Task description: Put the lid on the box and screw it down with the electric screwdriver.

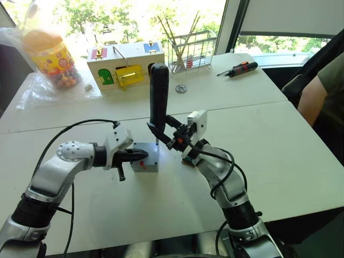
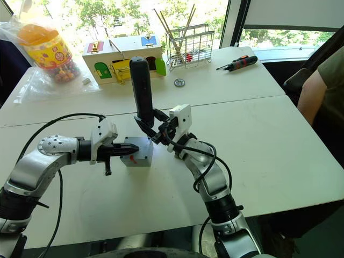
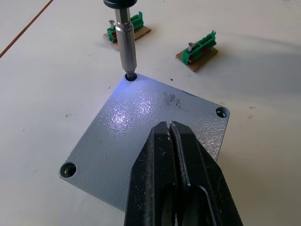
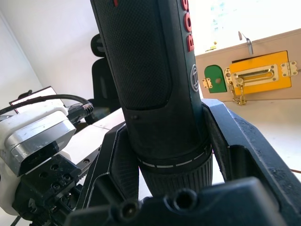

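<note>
Right gripper [image 1: 161,134] has its two black fingers clamped round the lower barrel of the electric screwdriver [image 1: 159,94], which stands upright, close to vertical; the bit [image 3: 126,47] is seated in one corner screw hole of the lid [image 3: 146,141], with a bluish glow from the tool's light on the grey surface there. Left gripper [image 1: 138,156] has its fingers pressed together with nothing between them, tips lying flat on top of the lid, apparently pinning it down. The lid sits square on the box [image 1: 145,164], which is on the near white table [image 1: 290,161], red mark on the side facing the camera. Step in hand, as I judge: driving the first corner screw; two other corner holes show, and I can't tell whether screws sit in them. Next move calls for holding the bit straight in the hole with downward pressure, then lifting clear and shifting to another corner without knocking the lid. Containers further out: wooden box [image 1: 126,67] with coloured doors, a green one open at the right end; wire basket [image 1: 191,48] holding thin sticks; plastic jar [image 1: 51,59] of small coloured bits under an orange lid. Hand screwdriver [image 1: 239,69] lies at the far right, and two green terminal blocks [image 3: 197,47] lie just beside the box.
</note>
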You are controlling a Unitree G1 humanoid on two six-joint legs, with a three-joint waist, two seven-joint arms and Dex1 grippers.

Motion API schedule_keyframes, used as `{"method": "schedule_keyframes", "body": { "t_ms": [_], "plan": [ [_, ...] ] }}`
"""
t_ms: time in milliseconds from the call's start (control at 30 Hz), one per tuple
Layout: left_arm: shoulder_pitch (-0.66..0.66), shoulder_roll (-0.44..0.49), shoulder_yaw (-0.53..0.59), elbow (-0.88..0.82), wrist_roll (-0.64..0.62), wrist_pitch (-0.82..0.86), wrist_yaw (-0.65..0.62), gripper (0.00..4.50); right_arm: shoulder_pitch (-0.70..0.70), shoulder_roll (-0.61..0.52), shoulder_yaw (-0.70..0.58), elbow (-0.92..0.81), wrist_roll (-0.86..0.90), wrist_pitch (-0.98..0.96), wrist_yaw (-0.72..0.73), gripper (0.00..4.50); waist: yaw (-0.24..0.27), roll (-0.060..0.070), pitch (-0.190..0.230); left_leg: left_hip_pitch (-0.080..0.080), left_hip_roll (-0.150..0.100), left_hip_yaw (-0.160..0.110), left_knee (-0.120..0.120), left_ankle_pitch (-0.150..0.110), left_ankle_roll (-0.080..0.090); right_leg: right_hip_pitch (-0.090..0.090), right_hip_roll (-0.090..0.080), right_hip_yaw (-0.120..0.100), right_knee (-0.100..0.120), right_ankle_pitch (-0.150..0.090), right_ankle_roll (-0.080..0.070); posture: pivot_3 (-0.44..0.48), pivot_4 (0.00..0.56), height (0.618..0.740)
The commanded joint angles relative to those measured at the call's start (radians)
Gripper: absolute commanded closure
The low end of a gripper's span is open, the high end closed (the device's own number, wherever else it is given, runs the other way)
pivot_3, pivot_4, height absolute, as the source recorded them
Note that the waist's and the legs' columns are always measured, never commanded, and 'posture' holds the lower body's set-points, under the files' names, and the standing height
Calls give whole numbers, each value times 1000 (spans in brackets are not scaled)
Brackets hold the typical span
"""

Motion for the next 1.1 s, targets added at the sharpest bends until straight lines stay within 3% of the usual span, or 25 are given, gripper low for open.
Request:
{"method": "schedule_keyframes", "body": {
  "t_ms": [33,800,967,1100],
  "plan": [
    [4,5,-21,11,22,6,-1,4500,37,-8,67,72,-46,41,7,2739,0,0,0,3,0,0,-1,-1,1,2,0,0,0,0,0,0,150,740],
    [-1,-14,-38,27,38,-9,2,4500,19,4,24,6,-22,63,-8,2739,2,0,0,4,1,0,-3,-2,3,3,1,1,-1,-1,-1,0,150,740],
    [7,-12,-38,34,38,-18,0,4500,-82,14,-66,-172,72,196,-49,2739,5,1,1,3,1,0,-3,-2,3,2,1,2,-2,-1,-1,0,150,740],
    [12,-14,-34,54,44,-41,1,4500,-249,-8,-244,-326,233,432,-140,2739,9,3,3,-5,1,0,-1,-1,2,-3,1,2,-3,-1,-1,0,150,740]
  ]
}}
